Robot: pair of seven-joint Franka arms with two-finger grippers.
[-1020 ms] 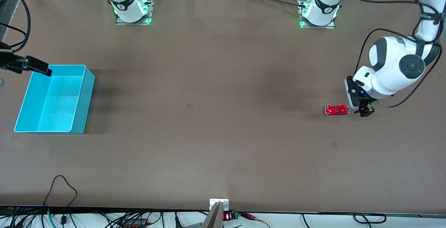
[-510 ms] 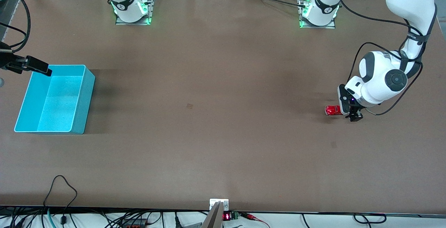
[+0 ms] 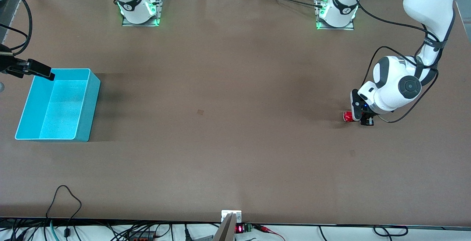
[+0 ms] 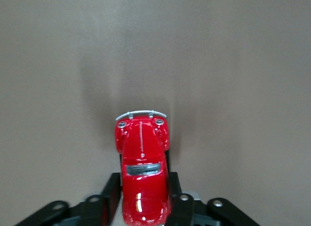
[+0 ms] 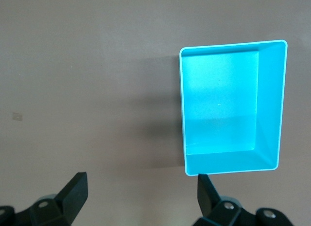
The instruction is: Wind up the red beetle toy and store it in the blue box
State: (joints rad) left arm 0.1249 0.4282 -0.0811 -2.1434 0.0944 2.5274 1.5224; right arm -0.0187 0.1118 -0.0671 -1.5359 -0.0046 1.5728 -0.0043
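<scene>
**Left claw clamped on red beetle toy, right claw wide open over box end**

Left gripper (image 3: 362, 117) down at table (image 3: 228, 152) level, toward the left arm's end. Fingers (image 4: 111, 199) pinched against both flanks of the red beetle toy (image 4: 142, 167), gripping the rear half of the body. Jaws closed in as far as the car's width allows, nothing else between them. In the left wrist view: hood, two round headlights and silvery front bumper poke out clear of the fingertips, nose pointing away from the wrist. Wheels apparently on the brown surface, though contact not confirmable from here. In the front view only the nose end of the toy (image 3: 347, 116) visible, peeking out from under the white wrist housing on the side toward the right arm's end; rest hidden by the gripper.

Right gripper (image 5: 141, 194) parked up in the air, jaws spread fully, nothing held. Arm waits. Fingertips (image 5: 75, 189) seen in the right wrist view with bare table between them and a corner of the blue box (image 5: 231, 163) just by one tip.

Blue box (image 3: 88, 105) upright on the table at the right arm's end, open top, interior bare. Well apart from the toy, about half the table length between them. Right gripper (image 3: 33, 70) overhangs the box corner farthest from the front camera.
</scene>
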